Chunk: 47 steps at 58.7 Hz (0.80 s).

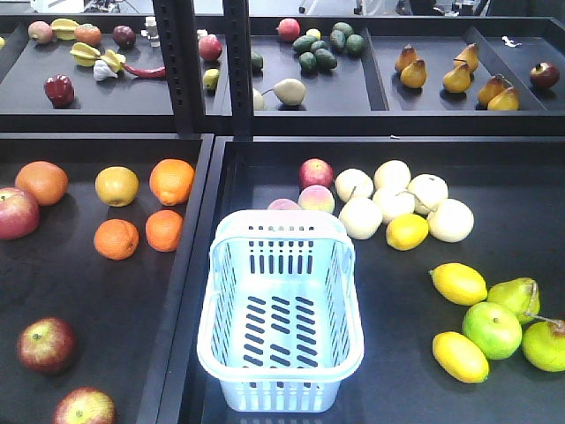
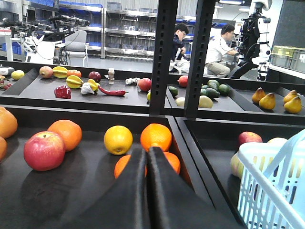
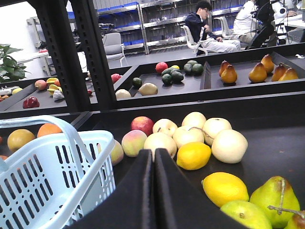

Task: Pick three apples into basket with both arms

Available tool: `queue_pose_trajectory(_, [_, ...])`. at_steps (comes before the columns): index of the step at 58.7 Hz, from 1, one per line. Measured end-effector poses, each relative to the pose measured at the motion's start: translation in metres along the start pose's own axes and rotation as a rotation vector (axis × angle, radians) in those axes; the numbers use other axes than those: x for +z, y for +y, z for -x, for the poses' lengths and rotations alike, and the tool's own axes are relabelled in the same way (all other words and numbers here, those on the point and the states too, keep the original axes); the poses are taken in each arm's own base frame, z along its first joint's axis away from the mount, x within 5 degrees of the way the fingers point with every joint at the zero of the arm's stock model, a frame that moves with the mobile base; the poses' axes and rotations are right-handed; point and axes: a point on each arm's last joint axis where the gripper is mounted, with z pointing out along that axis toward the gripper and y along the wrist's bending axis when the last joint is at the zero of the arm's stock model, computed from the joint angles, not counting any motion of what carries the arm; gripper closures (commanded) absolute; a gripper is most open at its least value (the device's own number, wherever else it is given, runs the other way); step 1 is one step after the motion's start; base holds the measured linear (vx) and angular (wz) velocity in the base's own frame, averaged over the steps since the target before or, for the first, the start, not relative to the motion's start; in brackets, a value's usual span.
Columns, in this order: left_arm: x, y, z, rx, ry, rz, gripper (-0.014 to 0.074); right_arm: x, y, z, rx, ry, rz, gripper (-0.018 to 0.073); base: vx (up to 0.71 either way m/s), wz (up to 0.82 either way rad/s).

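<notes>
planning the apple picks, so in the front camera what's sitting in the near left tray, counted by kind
red apples: 3
oranges: 4
yellow-orange round fruit: 1
total: 8

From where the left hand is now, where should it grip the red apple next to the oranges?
Probably across its widest middle, coming from above. The red apple sits stem up and is round, so its sides give an even hold. The left hand is shut and must open first; an orange lies close behind the apple.
</notes>
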Motion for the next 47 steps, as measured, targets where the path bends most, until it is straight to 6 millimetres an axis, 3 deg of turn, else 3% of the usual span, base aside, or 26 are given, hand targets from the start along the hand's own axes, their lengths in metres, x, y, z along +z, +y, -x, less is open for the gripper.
queue_pose_trajectory(47, [0.0000,0.0000,0.0000,0.000,0.000,0.000,0.0602,0.0000,0.0000,0.0000,0.000,0.000,0.000,0.0564,0.00,0.00])
